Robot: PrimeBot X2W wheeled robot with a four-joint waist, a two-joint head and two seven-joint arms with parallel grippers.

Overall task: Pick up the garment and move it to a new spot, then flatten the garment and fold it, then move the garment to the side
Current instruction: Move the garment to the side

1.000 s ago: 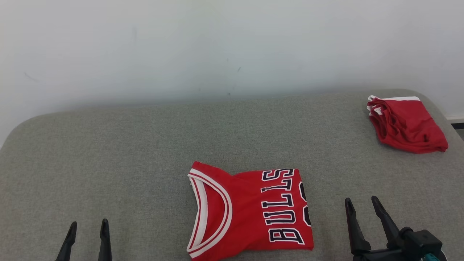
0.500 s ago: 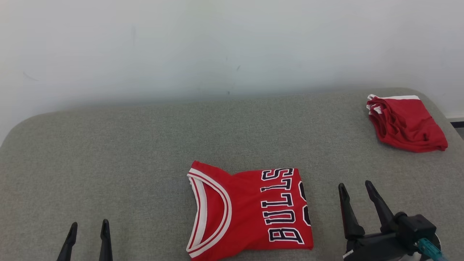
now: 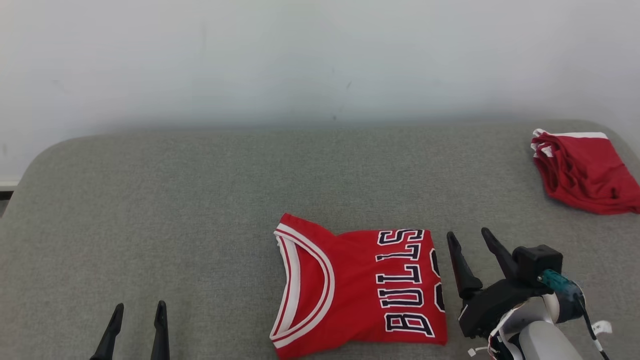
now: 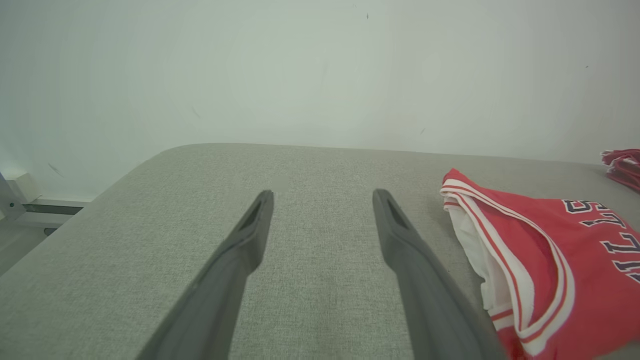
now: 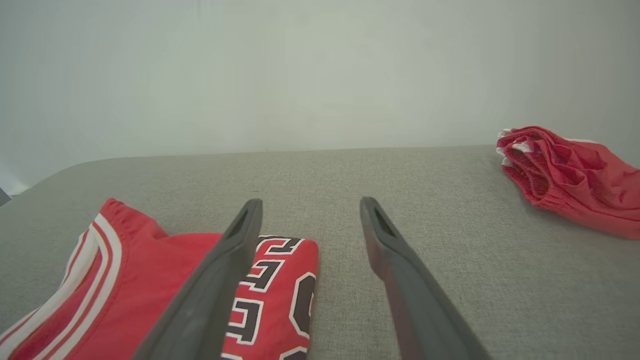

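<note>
The garment [image 3: 360, 287] is a red jersey with white trim and dark BULLS lettering, lying folded into a rectangle on the grey padded table [image 3: 200, 200]. Its neckline faces left. My right gripper [image 3: 470, 239] stands open just beside the garment's right edge, holding nothing. In the right wrist view its left finger [image 5: 220, 280] overlaps the folded edge of the garment [image 5: 150, 295]. My left gripper [image 3: 138, 310] is open at the lower left, well apart from the jersey. The left wrist view has the garment [image 4: 550, 265] to the right of the open left gripper [image 4: 322, 196].
A second red garment [image 3: 587, 172] with white trim lies bunched at the table's far right corner, also seen as a red heap [image 5: 570, 175] in the right wrist view. A pale wall [image 3: 320, 60] rises behind the table. The table's corners are rounded.
The head camera has shifted, moving the whole scene rightward. My right gripper has advanced up and left, closer to the jersey's right edge. Both grippers stay open.
</note>
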